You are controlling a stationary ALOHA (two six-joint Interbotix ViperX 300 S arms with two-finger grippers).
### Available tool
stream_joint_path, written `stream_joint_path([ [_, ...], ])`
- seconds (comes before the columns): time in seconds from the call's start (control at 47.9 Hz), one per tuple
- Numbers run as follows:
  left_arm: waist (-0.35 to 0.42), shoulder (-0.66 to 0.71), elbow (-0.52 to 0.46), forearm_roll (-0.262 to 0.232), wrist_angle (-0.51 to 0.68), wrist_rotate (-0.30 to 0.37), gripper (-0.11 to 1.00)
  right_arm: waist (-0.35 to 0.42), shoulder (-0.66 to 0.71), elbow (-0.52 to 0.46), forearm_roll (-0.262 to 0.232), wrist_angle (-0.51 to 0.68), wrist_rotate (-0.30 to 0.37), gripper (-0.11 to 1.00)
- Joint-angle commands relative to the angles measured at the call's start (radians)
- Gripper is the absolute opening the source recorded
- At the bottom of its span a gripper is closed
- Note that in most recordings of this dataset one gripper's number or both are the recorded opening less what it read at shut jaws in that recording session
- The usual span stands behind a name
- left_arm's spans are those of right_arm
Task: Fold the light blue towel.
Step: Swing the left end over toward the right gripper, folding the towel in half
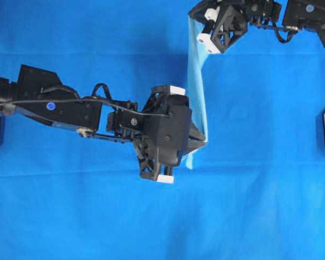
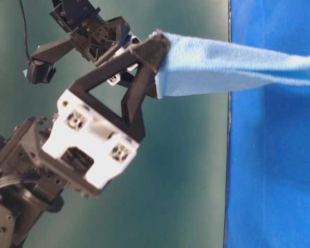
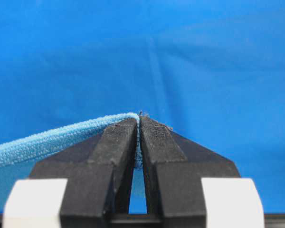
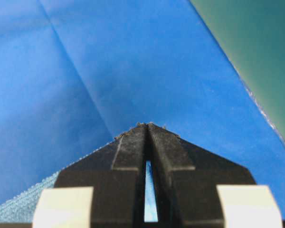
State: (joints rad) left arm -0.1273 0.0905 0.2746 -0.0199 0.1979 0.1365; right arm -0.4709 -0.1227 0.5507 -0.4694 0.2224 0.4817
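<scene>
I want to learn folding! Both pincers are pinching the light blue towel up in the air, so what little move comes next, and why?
Probably carry both corners sideways together across the table. The left pincer and right pincer are each shut on a corner of the light blue towel, which hangs stretched between them above the blue table covering, so it isn't folded yet.

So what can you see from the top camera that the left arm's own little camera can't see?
Only the overhead view shows both arms, with the right gripper pinching the far end of the light blue towel, which hangs stretched between the two. Only the left wrist view shows, up close, the towel's hem squeezed between that gripper's black fingers. Both show the left gripper shut on the towel above the deep blue table covering.
</scene>
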Motion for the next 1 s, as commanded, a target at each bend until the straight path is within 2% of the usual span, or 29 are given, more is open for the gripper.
stream_joint_path([
  [0.0,-0.063,0.005,-0.043,-0.003,-0.069,0.008,0.02,-0.052,-0.040,0.008,-0.017,0.003,-0.003,0.02],
  [0.209,-0.057,0.126,-0.144,-0.002,-0.204,0.015,0.02,-0.095,-0.147,0.123,-0.017,0.003,-0.003,0.02],
  [0.334,-0.052,0.218,-0.253,-0.003,-0.213,0.067,0.02,-0.115,-0.227,0.198,-0.017,0.012,-0.003,0.02],
  [0.439,-0.049,0.275,-0.322,-0.003,-0.210,0.071,0.02,-0.117,-0.267,0.235,-0.017,0.018,-0.003,0.02],
  [0.522,-0.041,0.296,-0.334,-0.003,-0.196,0.066,0.02,-0.117,-0.259,0.247,-0.017,0.017,-0.003,0.02],
  [0.606,-0.031,0.290,-0.307,-0.003,-0.192,0.028,0.02,-0.117,-0.224,0.247,-0.017,0.011,-0.003,0.02],
  [0.71,-0.026,0.268,-0.238,-0.005,-0.196,0.017,0.02,-0.117,-0.160,0.230,-0.017,-0.017,-0.003,0.02],
  [0.856,-0.026,0.209,-0.094,-0.006,-0.221,0.008,0.02,-0.117,-0.035,0.183,-0.017,-0.114,-0.002,0.02],
  [0.982,-0.034,0.155,0.038,-0.006,-0.267,-0.040,0.02,-0.097,0.066,0.123,-0.017,-0.181,0.002,0.02],
])
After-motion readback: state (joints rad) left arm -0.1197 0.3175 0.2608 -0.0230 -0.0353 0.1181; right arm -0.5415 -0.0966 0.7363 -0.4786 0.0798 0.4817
